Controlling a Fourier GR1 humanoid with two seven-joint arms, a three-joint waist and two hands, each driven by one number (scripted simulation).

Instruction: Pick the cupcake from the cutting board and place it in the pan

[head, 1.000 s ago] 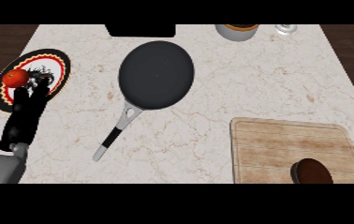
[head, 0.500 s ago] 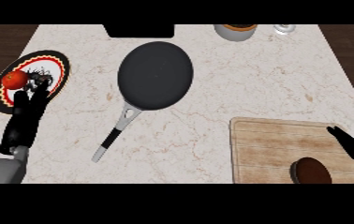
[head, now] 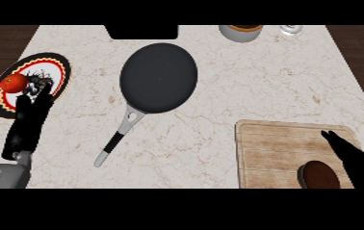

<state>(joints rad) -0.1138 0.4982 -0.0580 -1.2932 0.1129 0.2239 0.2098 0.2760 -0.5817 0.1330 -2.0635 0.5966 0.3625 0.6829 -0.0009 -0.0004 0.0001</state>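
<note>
The cupcake (head: 320, 175), dark brown on top, sits at the near right of the wooden cutting board (head: 277, 147), partly cut by the lower edge of the view. My right hand (head: 344, 152) comes in from the right edge with straight fingers over the board, just right of and above the cupcake, apart from it. The black pan (head: 158, 77) lies at the centre of the counter, its grey handle (head: 118, 140) pointing toward the near left. My left hand (head: 28, 119) rests open at the left edge, fingers up.
A patterned plate (head: 58, 75) holding a red tomato (head: 14, 83) lies at the left, partly behind my left hand. A grey bowl (head: 240, 31) and a glass (head: 290, 30) stand at the back right. A black object (head: 142, 31) sits at the back centre.
My right hand has come into view from the right edge and moved left over the cutting board toward the cupcake. The left hand, pan and cupcake have stayed put.
</note>
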